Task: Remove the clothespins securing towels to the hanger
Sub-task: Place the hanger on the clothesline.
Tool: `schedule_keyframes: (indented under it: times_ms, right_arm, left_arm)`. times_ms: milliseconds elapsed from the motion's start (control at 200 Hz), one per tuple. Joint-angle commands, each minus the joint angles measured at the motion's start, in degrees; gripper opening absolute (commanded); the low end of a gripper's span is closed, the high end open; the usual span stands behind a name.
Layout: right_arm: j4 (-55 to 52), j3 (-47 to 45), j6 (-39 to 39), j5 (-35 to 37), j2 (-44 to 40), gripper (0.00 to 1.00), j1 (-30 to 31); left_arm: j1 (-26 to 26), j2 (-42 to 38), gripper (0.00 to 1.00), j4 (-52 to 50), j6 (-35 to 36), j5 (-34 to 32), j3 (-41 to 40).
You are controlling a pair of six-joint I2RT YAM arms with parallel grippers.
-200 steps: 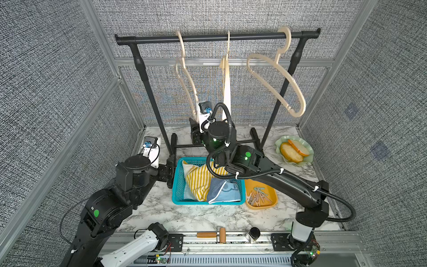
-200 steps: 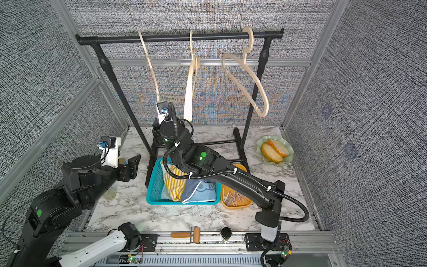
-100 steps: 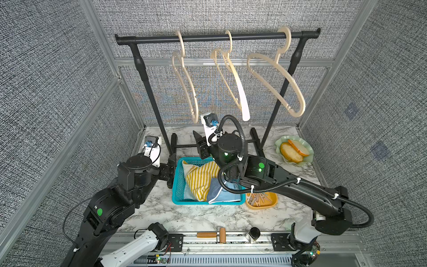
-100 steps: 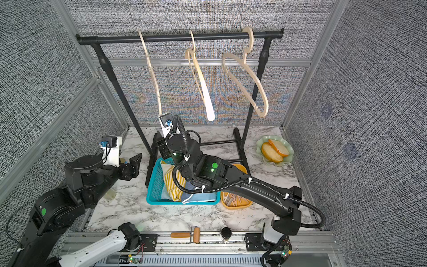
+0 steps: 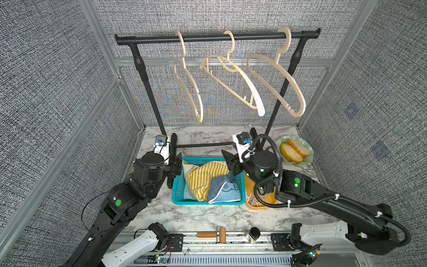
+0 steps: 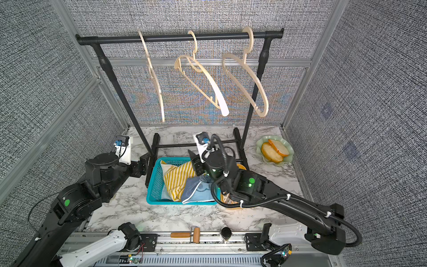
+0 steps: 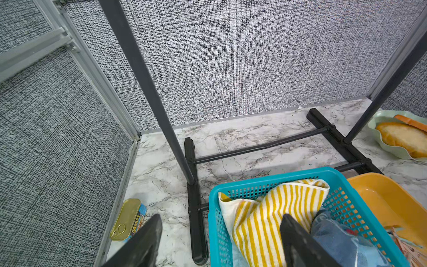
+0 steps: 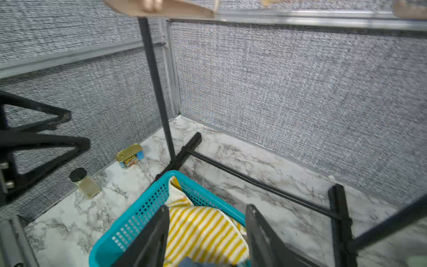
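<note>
Plainly the clothespins (image 5: 254,199) lie in the orange tray (image 7: 381,198), near and right of the right end effector (image 8: 207,209), which like the left end effector (image 5: 176,165) gapes empty, while the towels (image 5: 203,175) fill the basket (image 5: 208,203) beneath bare hangers (image 5: 260,107).

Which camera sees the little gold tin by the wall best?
The left wrist view: the tin lies close by, sharp, its SPAM label readable. The right wrist view shows the tin farther off and blurry. In both top views I cannot find it; the left arm covers that corner.
</note>
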Motion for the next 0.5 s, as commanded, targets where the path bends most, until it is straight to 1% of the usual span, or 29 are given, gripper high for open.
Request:
schedule_keyframes:
  times_ms: [0, 70, 140, 190, 250, 290, 370, 415, 495]
  right_arm:
    - [-3.2, -5.1, 7.0, -6.5, -6.1, 0.55, -6.2]
    - [-3.7, -10.0, 7.6, -9.2, -11.5, 0.57, -11.2]
    - [-5.4, -13.3, 7.1, -10.6, -15.6, 0.64, -16.4]
    - [-7.8, -14.4, 7.6, -12.6, -17.2, 0.76, -21.2]
    - [-10.0, -15.2, 9.0, -16.0, -17.8, 0.79, -27.8]
    - [-10.1, -16.1, 9.1, -19.7, -17.9, 0.8, -31.6]
    - [-9.8, -18.1, 9.5, -26.2, -17.5, 0.84, -38.8]
    - [-9.6, -19.1, 10.0, -28.0, -17.0, 0.85, -42.1]
    - [-8.2, -21.1, 10.7, -29.4, -16.0, 0.89, -47.1]
  left_arm:
    - [0.0, 0.6, 0.82, 6.1, 0.5, -0.7, -2.2]
    - [0.0, 0.4, 0.84, 9.7, 0.3, -1.2, -5.2]
    - [0.0, 0.2, 0.86, 13.3, 0.2, -1.3, -8.5]
    - [0.1, 0.2, 0.91, 15.7, -0.2, -1.2, -10.9]
    - [0.1, 0.6, 0.94, 18.9, -0.4, -0.3, -13.5]
    - [0.2, 1.0, 0.96, 20.7, -0.4, 0.0, -14.9]
    - [0.7, 2.4, 0.99, 23.1, -1.4, -0.8, -17.0]
    - [1.7, 2.9, 1.0, 24.3, -1.9, -1.7, -18.2]
    - [4.8, 2.6, 0.99, 27.9, -2.9, -1.0, -21.1]
